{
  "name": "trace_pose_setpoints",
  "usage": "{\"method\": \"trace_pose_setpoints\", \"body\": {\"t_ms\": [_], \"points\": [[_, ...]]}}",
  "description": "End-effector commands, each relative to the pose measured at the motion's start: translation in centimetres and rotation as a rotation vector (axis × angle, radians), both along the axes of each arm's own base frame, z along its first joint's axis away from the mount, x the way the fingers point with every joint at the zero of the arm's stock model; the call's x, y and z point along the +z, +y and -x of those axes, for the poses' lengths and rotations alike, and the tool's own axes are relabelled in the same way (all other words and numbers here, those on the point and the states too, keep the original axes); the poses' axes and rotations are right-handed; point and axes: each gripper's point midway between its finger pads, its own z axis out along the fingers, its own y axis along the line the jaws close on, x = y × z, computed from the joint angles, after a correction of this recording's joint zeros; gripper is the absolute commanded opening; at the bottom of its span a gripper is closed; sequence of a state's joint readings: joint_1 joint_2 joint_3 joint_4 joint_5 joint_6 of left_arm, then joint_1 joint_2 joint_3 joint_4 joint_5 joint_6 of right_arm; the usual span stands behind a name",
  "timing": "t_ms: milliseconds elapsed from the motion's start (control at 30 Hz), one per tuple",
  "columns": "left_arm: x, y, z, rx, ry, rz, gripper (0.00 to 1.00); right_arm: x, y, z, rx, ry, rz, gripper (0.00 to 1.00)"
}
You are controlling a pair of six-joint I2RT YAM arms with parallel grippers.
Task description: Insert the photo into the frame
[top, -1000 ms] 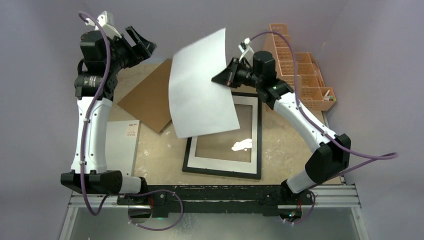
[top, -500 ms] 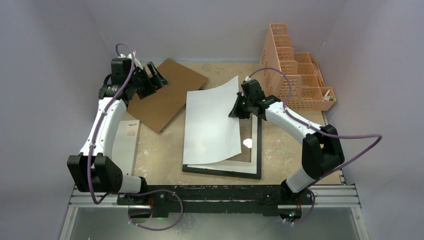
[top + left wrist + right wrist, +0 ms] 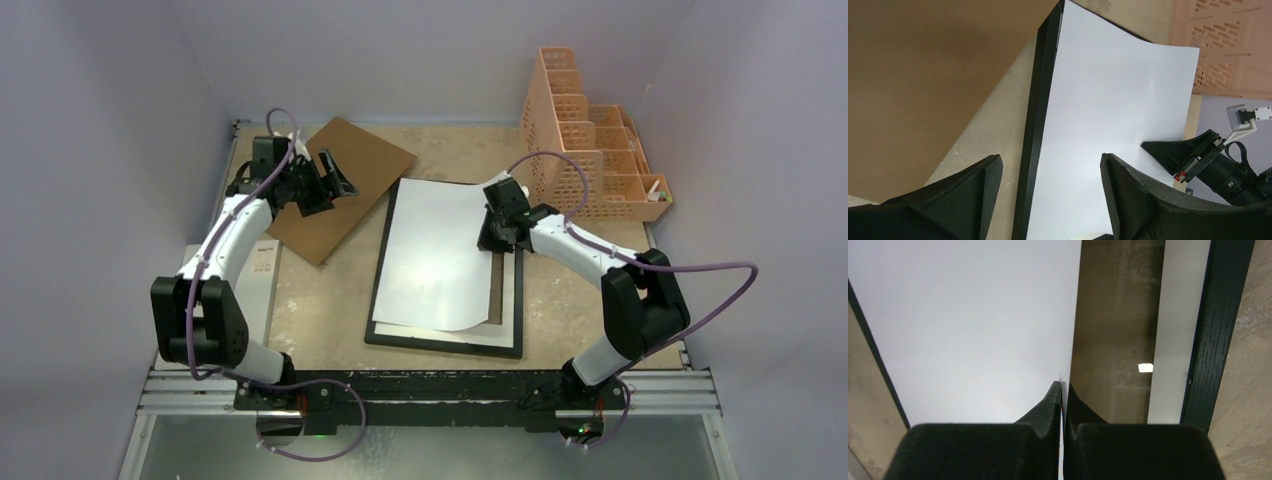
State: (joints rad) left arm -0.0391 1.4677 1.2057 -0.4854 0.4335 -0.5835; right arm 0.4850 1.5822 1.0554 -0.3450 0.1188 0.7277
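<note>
From above, the photo (image 3: 440, 255) lies blank side up across the frame (image 3: 445, 343) on the worktop (image 3: 320, 300). The left wrist view shows the left pincer (image 3: 1050, 160) gaping, empty. The right wrist view shows the right pincer (image 3: 1064, 390) pinching the photo's edge.

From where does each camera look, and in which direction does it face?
Top external: above, behind the bases, facing down at the table; both arms show.
Left wrist: faces frame and photo; the open left end effector shows.
Right wrist: faces down; the shut right end effector pinches the photo's edge.
All share photo and frame.
</note>
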Motion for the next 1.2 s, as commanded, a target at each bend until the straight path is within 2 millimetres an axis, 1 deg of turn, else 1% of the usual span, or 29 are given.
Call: {"method": "trace_pose_setpoints", "body": {"t_ms": [0, 167, 267, 333, 433, 567, 833, 933, 1033, 1067, 1167], "points": [[-1.6, -2.6, -0.2, -0.079, 0.006, 0.017, 0.74, 0.0, -1.4, 1.1, 0.033, -0.013, 0.049, 0.00], [-4.3, -4.7, 0.0, -0.132, 0.063, 0.013, 0.73, 0.0, -1.6, 0.8, 0.089, -0.021, 0.084, 0.00], [-5.9, -5.4, 0.0, -0.150, 0.100, 0.003, 0.73, -0.3, -2.1, 0.7, 0.098, -0.015, 0.116, 0.00], [-6.6, -5.8, 0.0, -0.159, 0.113, -0.001, 0.72, -0.2, -2.2, 0.5, 0.099, -0.019, 0.123, 0.00], [-7.4, -6.1, -0.1, -0.161, 0.126, -0.009, 0.72, -0.4, -2.0, 0.2, 0.101, -0.010, 0.117, 0.00], [-8.5, -6.1, -0.2, -0.153, 0.140, -0.017, 0.71, -0.8, -1.5, 0.4, 0.111, 0.009, 0.094, 0.00], [-10.5, -6.6, 0.3, -0.170, 0.186, -0.016, 0.70, -1.1, 0.3, 0.2, 0.156, 0.013, 0.019, 0.00], [-11.0, -6.8, 0.5, -0.175, 0.202, -0.018, 0.70, -1.2, 0.6, 0.2, 0.152, 0.018, 0.000, 0.00], [-11.4, -6.9, 0.6, -0.178, 0.211, -0.020, 0.69, -1.3, 0.6, 0.3, 0.140, 0.022, -0.001, 0.00], [-11.4, -6.9, 0.6, -0.177, 0.212, -0.020, 0.69, -1.2, 0.3, 0.3, 0.129, 0.022, 0.006, 0.02], [-11.6, -6.9, 0.7, -0.178, 0.216, -0.022, 0.69, -1.0, -0.3, 0.4, 0.109, 0.013, 0.026, 0.12]]}}
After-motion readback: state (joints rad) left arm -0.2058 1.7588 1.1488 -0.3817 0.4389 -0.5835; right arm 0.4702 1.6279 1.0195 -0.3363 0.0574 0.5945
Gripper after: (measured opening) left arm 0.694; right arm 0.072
